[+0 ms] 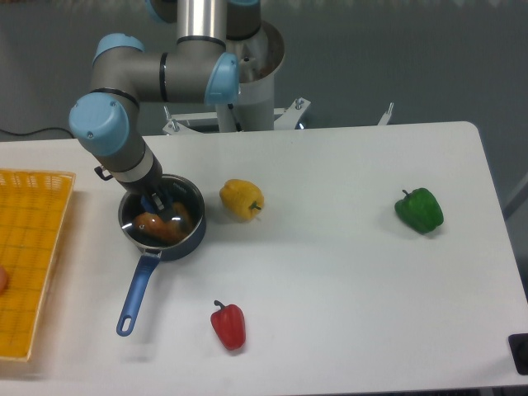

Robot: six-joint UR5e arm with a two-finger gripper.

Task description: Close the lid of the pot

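At the left, the pot (162, 221) carries the lid (183, 216) on its rim, the gripper (156, 202) seems closed on the blue knob, so I judge it must next release and rise.

Legible text, labels, brands, numbers, signs: none that I can read from this view. My own arm casing shows plain grey and blue, unmarked. The pot (163, 223), the yellow tray (33, 256), the three peppers and the table (346, 272) carry no lettering that I can make out. Entry closed with zero readable items.
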